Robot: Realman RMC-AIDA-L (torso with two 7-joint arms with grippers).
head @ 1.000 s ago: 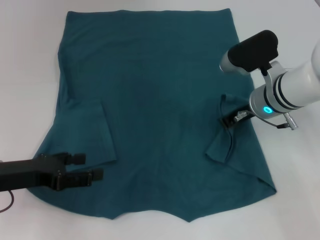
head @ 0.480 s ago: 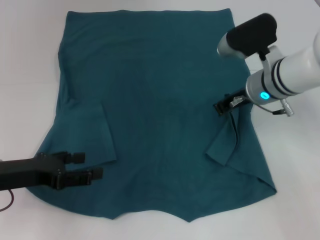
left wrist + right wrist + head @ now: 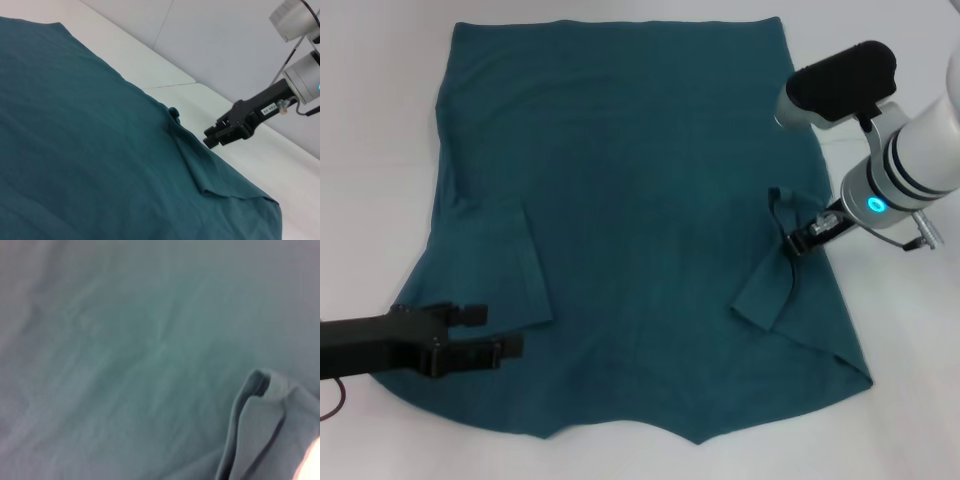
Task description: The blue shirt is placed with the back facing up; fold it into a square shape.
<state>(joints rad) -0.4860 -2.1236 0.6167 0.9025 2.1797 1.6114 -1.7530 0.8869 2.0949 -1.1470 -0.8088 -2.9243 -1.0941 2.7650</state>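
The blue shirt (image 3: 640,200) lies spread flat on the white table, both sleeves folded inward. Its right sleeve fold (image 3: 768,292) ends in a small raised pucker (image 3: 780,200), also seen in the left wrist view as a pucker (image 3: 173,111). My right gripper (image 3: 803,240) hovers by that sleeve's outer edge; in the left wrist view this gripper (image 3: 214,134) is apart from the cloth, open and holding nothing. Low at the shirt's left shoulder edge, my left gripper (image 3: 492,332) is open over the cloth. The right wrist view shows shirt fabric (image 3: 125,355) and a bright white patch in the lower right corner.
Bare white table (image 3: 380,150) surrounds the shirt on all sides. A table seam (image 3: 170,85) and a grey back wall (image 3: 225,45) show beyond the shirt's right edge.
The right gripper let go of the right sleeve, swung up and left, then back right and down beside the fold. The sleeve stays folded inward. The left arm barely moved.
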